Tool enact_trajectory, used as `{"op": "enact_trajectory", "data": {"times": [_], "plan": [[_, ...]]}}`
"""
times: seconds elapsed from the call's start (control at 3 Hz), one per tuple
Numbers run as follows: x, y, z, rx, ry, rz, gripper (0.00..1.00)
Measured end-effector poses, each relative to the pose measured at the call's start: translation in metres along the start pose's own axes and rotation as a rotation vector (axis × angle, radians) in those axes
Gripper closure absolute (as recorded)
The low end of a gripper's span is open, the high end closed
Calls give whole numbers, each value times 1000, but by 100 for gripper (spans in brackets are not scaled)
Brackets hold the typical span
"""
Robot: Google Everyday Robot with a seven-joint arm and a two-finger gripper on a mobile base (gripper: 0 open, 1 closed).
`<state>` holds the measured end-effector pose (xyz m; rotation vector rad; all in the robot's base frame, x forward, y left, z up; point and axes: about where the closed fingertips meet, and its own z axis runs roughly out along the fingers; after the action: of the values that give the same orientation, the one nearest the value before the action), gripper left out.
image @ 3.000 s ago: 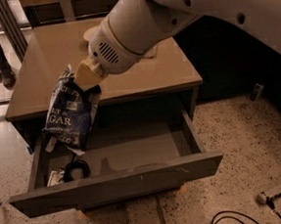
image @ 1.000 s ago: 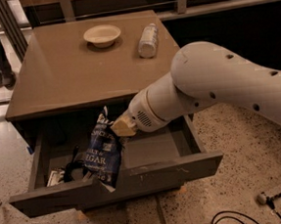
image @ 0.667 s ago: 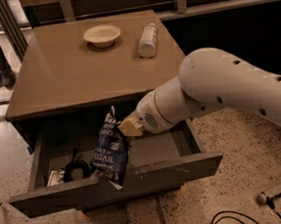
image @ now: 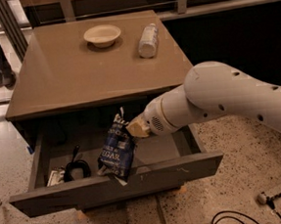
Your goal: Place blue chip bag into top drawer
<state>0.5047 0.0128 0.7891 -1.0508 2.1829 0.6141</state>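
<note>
Now that the arm has swung down from above the worktop [image: 78, 75], the blue chip bag [image: 116, 153] no longer hangs high over the left edge of the top drawer [image: 117, 185]. It hangs low over the open cavity, near the middle, its lower end overlapping the drawer front. The gripper [image: 137, 128] is below the worktop's front edge, over the drawer opening, and is closed on the bag's upper right edge. The bag hangs almost upright beneath it. Its lower end is still above the drawer floor. Over the last second the bag has drifted only slightly to the right, so the descent looks all but finished. By my judgement the carrying is done and release is the step in hand. Once let go, the crinkled foil should slump flat. It may lean over the front lip, since one corner already sits right at that edge. A black cable [image: 74, 169] lies at the drawer's left end, beside the bag and apart from it. The bowl [image: 102, 35] and the white bottle [image: 148, 40] stand at the back of the worktop.
</note>
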Motion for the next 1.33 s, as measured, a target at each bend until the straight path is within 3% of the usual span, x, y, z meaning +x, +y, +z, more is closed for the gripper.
{"op": "enact_trajectory", "data": {"times": [1.0, 1.33], "plan": [[15, -42, 40, 7, -17, -35, 100], [22, -55, 70, -36, -2, -54, 100]]}}
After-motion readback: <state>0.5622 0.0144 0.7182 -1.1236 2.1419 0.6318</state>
